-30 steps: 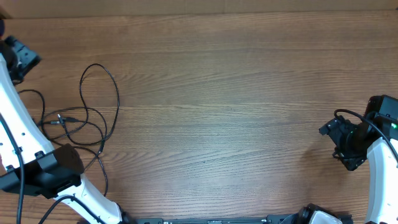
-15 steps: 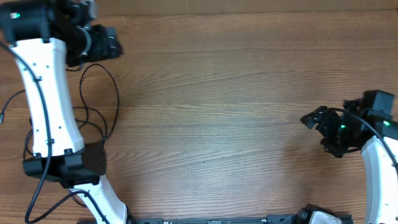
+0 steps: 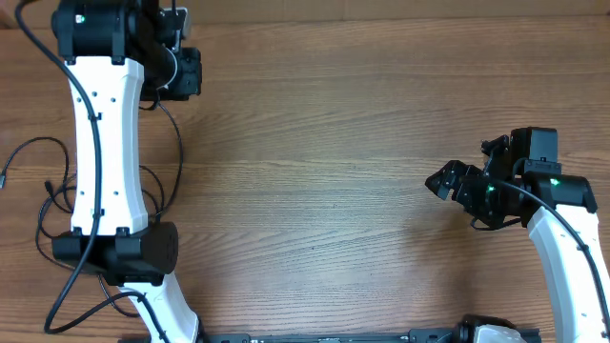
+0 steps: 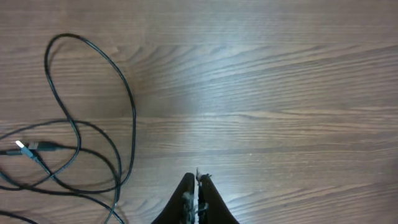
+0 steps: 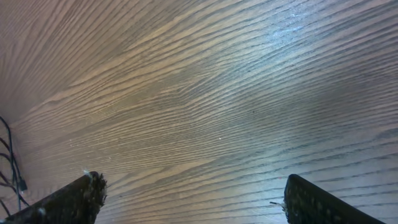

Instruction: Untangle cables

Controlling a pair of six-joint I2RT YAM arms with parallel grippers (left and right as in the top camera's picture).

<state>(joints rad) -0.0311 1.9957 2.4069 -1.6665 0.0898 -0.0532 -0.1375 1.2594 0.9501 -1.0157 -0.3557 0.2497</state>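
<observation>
The cables [image 3: 36, 183] lie tangled on the wooden table at the left, and my left arm hides part of them. In the left wrist view they form a tall loop [image 4: 93, 59] over crossing strands, with a silver-tipped plug [image 4: 22, 148] at the left edge. My left gripper [image 3: 193, 74] is at the far left of the table, beyond the tangle. Its jaws [image 4: 198, 182] are shut with nothing between them, to the right of the strands. My right gripper [image 3: 459, 171] hovers open at the right, far from the cables. Bare wood shows between its fingers [image 5: 193, 190].
The white left arm [image 3: 100, 143] stretches over the tangle from its black joint [image 3: 119, 252]. Thicker black wires run along both arms. The table's far edge [image 3: 381, 14] is just behind the left gripper. A sliver of cable [image 5: 9, 158] shows at the left edge of the right wrist view.
My left arm has swung from the table's left edge to the far left, over the tangle, and its jaws have shut. The right gripper has moved leftward, still open.
</observation>
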